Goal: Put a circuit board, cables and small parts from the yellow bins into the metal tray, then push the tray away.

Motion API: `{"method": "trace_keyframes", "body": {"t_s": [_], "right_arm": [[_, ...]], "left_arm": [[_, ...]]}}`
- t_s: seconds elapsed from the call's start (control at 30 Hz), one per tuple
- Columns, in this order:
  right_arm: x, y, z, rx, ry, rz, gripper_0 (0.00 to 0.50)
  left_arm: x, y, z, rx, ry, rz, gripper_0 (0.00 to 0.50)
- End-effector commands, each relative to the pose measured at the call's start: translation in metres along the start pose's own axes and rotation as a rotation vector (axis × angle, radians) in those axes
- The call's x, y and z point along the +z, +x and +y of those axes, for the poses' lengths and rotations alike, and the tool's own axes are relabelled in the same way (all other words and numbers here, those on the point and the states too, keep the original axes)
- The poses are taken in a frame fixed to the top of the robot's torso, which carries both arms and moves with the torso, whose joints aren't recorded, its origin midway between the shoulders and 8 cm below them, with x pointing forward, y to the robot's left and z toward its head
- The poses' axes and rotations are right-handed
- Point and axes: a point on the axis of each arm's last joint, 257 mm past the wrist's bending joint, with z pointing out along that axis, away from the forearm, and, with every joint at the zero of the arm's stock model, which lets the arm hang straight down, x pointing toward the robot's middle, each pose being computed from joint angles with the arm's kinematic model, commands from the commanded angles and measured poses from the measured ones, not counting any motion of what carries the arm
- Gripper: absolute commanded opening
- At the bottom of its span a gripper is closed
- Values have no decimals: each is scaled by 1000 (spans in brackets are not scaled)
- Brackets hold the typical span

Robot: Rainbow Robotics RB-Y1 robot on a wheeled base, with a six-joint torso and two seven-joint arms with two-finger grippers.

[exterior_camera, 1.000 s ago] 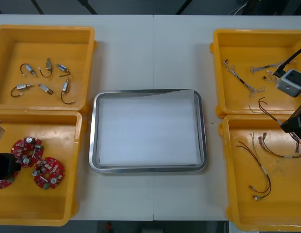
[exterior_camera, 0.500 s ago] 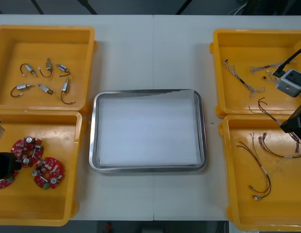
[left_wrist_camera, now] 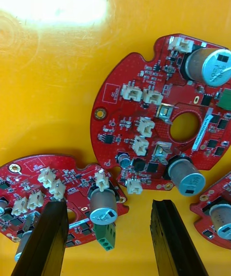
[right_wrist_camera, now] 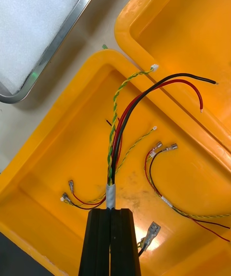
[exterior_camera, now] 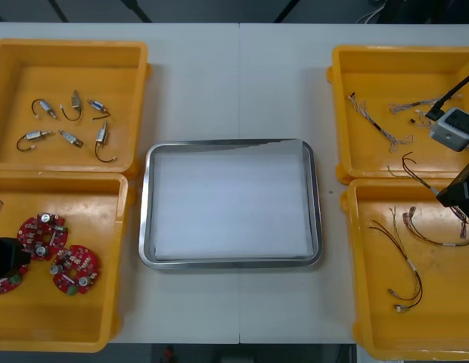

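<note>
The left gripper (left_wrist_camera: 108,205) is set open over the near left yellow bin (left_wrist_camera: 57,64). The edge of the first circuit board (left_wrist_camera: 41,180) lies between the jaws, and the second circuit board (left_wrist_camera: 154,107) is just beyond them. The right gripper (right_wrist_camera: 110,212) is clamped on a cable bundle (right_wrist_camera: 115,127), which extends from the jaws over the right yellow bin (right_wrist_camera: 53,160). The metal tray (right_wrist_camera: 67,31), white inside, is located to the left of that bin.

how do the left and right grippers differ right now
The left gripper is open; the right gripper is shut on a cable bundle. The left one hangs over red circuit boards in a left-side yellow bin; the right one is over a right-side yellow bin of cables. Both have black fingers.
</note>
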Motion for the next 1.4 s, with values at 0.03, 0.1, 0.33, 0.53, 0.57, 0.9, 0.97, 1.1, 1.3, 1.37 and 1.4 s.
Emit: {"method": "trace_keyframes", "body": {"t_s": [0.03,0.1,0.33,0.53,0.57,0.9,0.97,1.1,1.3,1.37,1.4], "right_arm": [[-6,-13,5,-4,10,-31,0],[-6,-13,5,-4,10,-31,0],[-6,-13,5,-4,10,-31,0],[-6,-13,5,-4,10,-31,0],[-6,-13,5,-4,10,-31,0],[-6,-13,5,-4,10,-31,0],[-6,-13,5,-4,10,-31,0],[-6,-13,5,-4,10,-31,0],[-6,-13,5,-4,10,-31,0],[-6,-13,5,-4,10,-31,0],[-6,-13,5,-4,10,-31,0]], "left_arm": [[-1,-10,-5,112,8,-15,500],[-1,-10,-5,114,8,-13,500],[6,-7,-11,125,23,-20,500],[7,-8,-8,126,15,-22,499],[7,-7,-8,123,16,-21,499],[9,-5,-5,100,26,-14,480],[10,-4,-5,96,29,-11,463],[10,-3,-5,94,32,-7,394],[11,-2,-4,94,31,-5,63],[11,-2,-4,94,31,-5,14],[11,-2,-4,94,32,-5,0]]}}
